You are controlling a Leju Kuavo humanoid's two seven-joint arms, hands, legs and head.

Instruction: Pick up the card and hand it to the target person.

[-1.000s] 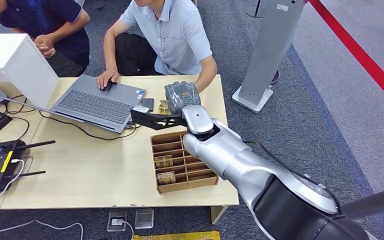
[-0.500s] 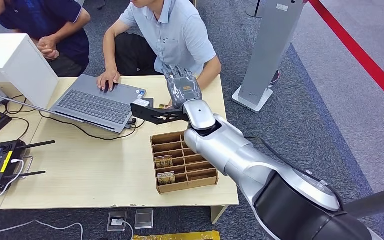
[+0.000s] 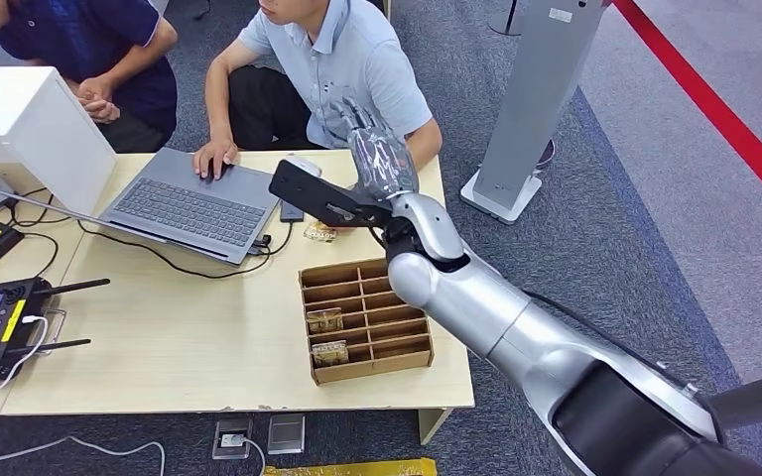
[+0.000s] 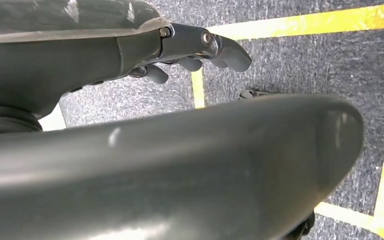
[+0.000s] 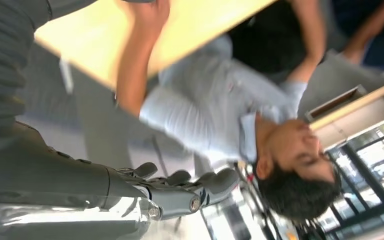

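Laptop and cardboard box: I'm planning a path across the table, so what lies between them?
In the head view, a black cable curves over the tabletop between the laptop and the box; a small packet sits nearby.

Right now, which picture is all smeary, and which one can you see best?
The right wrist view is the smeary one: the person in the light blue shirt and the table edge are blurred. The head view is sharp, showing the laptop and the wooden divider box crisply. In the left wrist view a dark, soft-edged shape sits very close, but the carpet behind is clear.
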